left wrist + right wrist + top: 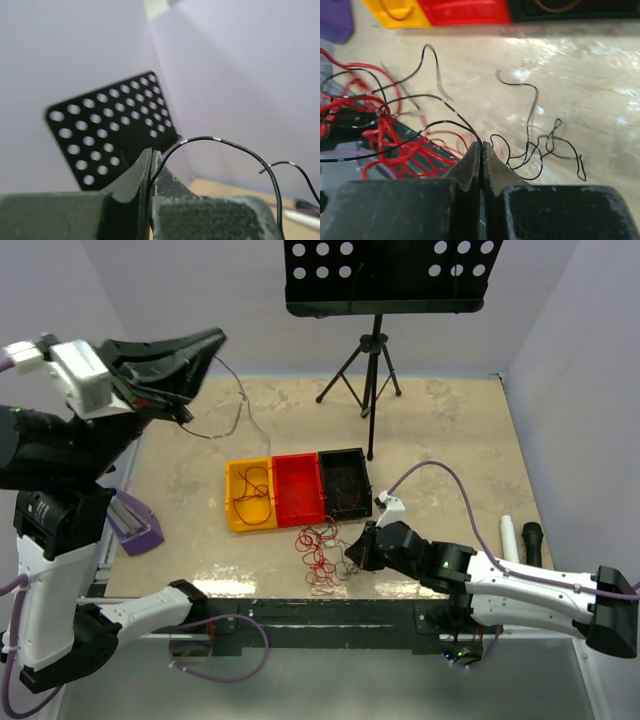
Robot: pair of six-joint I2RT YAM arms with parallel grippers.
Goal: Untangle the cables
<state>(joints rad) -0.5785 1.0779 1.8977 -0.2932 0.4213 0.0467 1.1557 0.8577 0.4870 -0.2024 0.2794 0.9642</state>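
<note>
Two grippers each pinch a black cable [220, 140]: left gripper [151, 155] raised high, right gripper [481, 147] low by the tangle [322, 552] at the front edge of the table [450, 430], free surface to its right.

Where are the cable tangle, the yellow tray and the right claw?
cable tangle [322, 552]: top external view, red middle of the heap.
yellow tray [232, 510]: top external view, its left wall.
right claw [481, 147]: right wrist view, between the shut fingertips.
</note>
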